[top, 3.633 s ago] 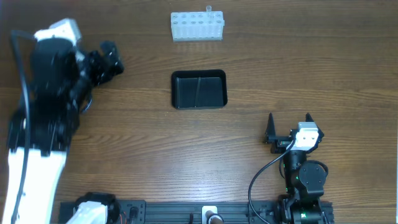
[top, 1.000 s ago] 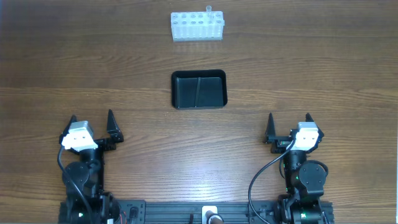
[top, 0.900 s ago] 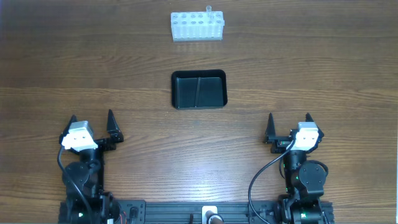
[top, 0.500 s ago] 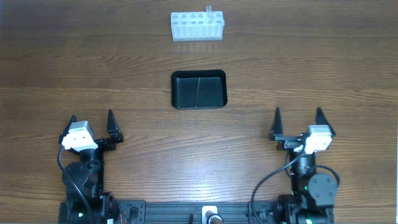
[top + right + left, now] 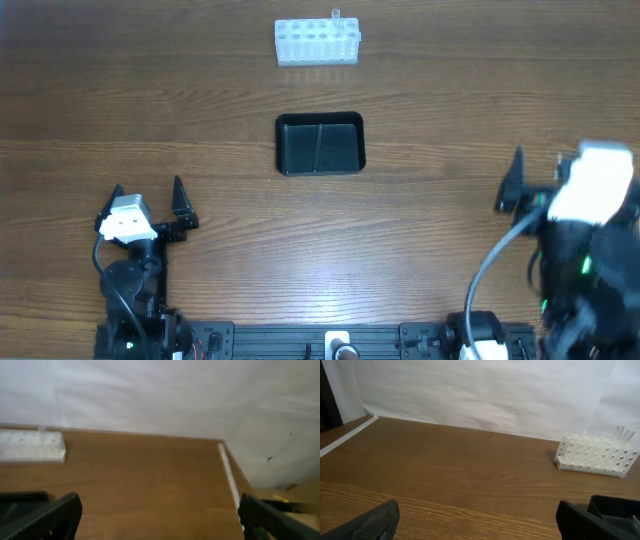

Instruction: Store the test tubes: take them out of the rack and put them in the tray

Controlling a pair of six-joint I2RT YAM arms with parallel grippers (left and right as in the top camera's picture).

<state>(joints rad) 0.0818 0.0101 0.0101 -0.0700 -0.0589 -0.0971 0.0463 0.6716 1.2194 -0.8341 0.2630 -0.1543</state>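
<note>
Your left jaws and right jaws stand wide and empty. The tray [image 5: 320, 144] lies well ahead between them, the rack [image 5: 316, 43] beyond it, two test tubes [image 5: 337, 15] upright inside.

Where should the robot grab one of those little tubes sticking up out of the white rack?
Probably by the bare top end of the test tube, coming straight down from above. It stands upright in the rack, which surrounds its lower part, so only that top pokes out to pinch.
</note>
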